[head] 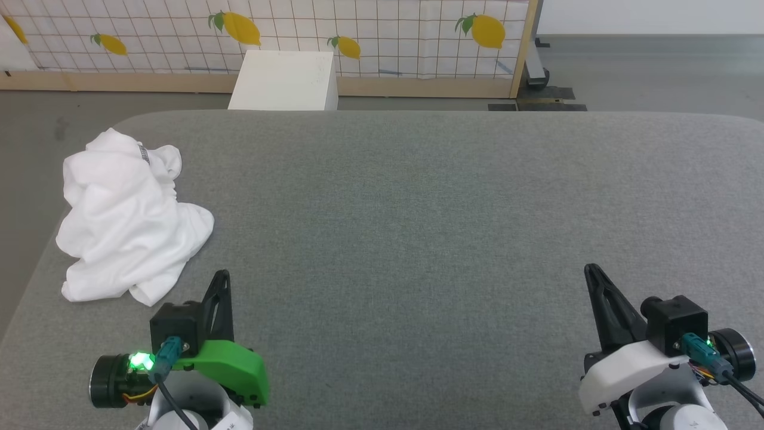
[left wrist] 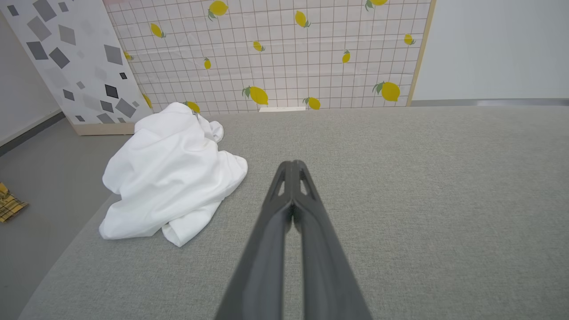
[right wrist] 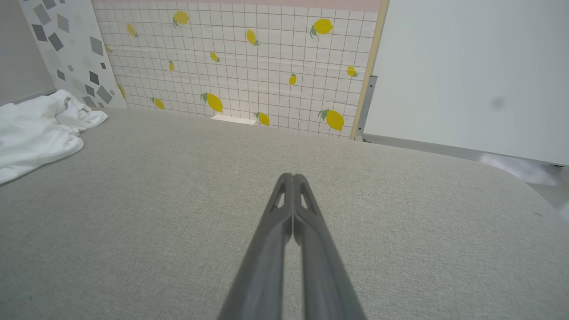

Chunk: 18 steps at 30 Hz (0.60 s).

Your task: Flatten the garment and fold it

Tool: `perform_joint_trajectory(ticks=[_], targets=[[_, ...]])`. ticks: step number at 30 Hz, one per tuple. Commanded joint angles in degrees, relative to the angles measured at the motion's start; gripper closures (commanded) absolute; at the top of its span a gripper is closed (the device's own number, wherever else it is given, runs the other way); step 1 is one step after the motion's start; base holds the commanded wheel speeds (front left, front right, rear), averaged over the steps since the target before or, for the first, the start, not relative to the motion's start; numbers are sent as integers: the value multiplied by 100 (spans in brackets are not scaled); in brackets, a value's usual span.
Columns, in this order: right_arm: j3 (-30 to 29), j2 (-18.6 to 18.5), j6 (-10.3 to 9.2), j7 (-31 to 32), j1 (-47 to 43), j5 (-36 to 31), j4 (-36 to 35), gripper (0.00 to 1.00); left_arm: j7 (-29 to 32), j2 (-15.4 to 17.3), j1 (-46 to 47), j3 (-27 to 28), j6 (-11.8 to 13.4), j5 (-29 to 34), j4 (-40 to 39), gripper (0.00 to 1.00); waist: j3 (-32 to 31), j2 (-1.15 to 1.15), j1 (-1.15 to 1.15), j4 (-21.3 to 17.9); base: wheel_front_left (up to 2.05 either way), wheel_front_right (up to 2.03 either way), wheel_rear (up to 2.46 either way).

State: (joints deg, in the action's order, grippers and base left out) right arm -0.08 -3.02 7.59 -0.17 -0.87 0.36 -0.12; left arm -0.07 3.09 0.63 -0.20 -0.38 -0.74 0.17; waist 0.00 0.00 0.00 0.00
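The crumpled white shirt (head: 128, 218) lies at the grey table's (head: 418, 209) left edge; left gripper (head: 222, 276) and right gripper (head: 591, 270) fingers are pressed together, empty.

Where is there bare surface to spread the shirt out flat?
The grey padded table is bare from the crumpled white shirt at its left edge across to the right edge, including between the shut left gripper and right gripper. Crowded only at the left, where the shirt lies heaped.
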Motion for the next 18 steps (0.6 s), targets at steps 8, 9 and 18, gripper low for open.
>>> perform_joint_trajectory(ticks=[8, 9, 18], targets=[[8, 14, -10, 17, 87, -36, 12, 100, 7, -22, -63, 20, 38, 74, -17, 100, 0, 0, 0, 0, 0, 0, 0], [8, 14, -10, 17, 87, -36, 12, 100, 7, -22, -63, 20, 38, 74, -17, 100, 0, 0, 0, 0, 0, 0, 0], [8, 14, -10, 17, 87, -36, 12, 100, 7, -22, -63, 20, 38, 74, -17, 100, 0, 0, 0, 0, 0, 0, 0]])
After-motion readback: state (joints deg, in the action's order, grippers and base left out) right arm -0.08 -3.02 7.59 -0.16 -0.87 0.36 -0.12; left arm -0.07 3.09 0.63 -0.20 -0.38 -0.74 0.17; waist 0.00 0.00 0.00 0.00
